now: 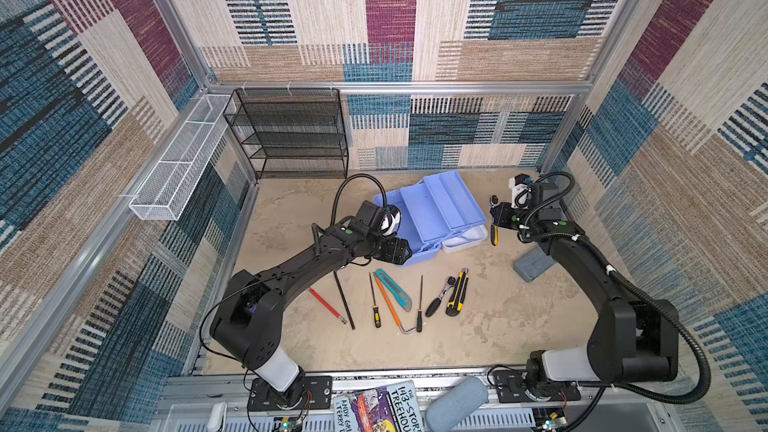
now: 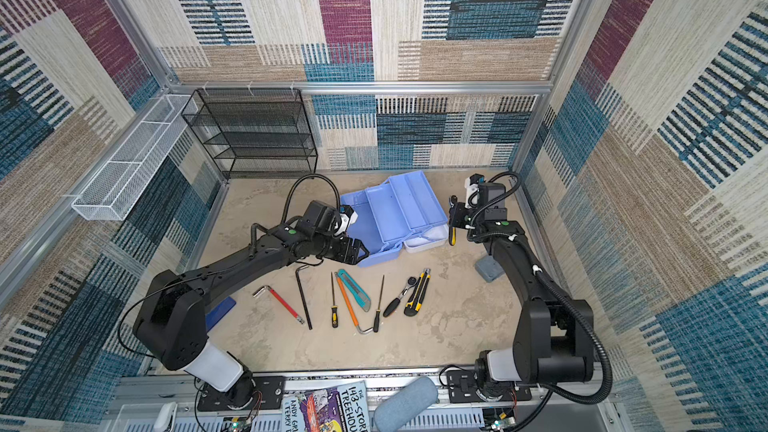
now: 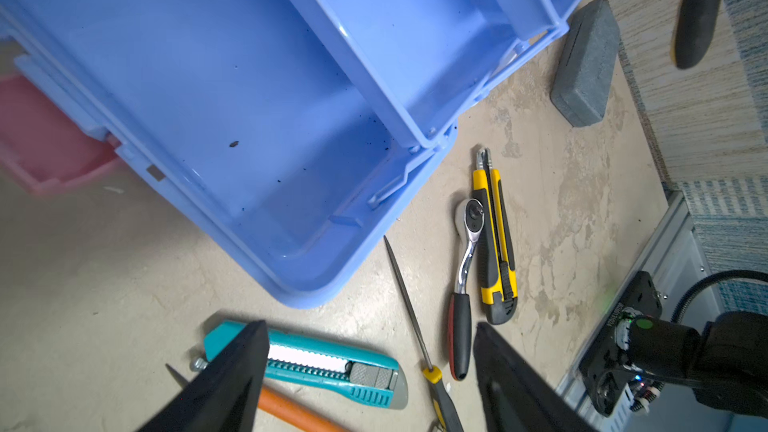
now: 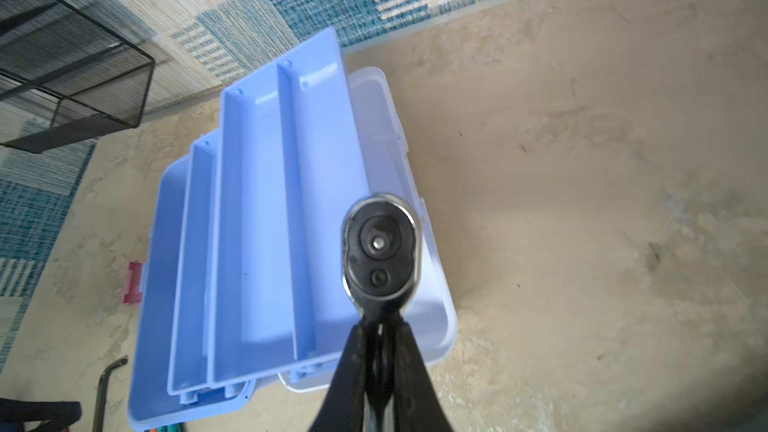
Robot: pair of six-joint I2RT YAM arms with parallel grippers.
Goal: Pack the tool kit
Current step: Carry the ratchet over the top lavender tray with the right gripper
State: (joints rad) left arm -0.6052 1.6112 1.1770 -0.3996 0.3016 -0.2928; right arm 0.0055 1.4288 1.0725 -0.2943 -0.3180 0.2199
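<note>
The tool box (image 1: 434,211) stood open at the back of the table (image 1: 498,326), its blue trays (image 4: 266,218) stepped up over the base and the white lid (image 1: 465,239) lying flat on the right. The right gripper (image 4: 378,351) was clenched on a ratchet (image 4: 380,247), held off the table just beside the lid. The left gripper (image 1: 401,252) hovered at the box's near left corner, jaws spread, grasping nothing. In front of the box lay a row of tools: a red hex key (image 1: 328,305), a black hex key (image 1: 344,301), a teal cutter (image 1: 395,288), a second ratchet (image 1: 440,296) and a yellow knife (image 1: 457,292). A grey pouch (image 1: 534,263) lay by the right arm
</note>
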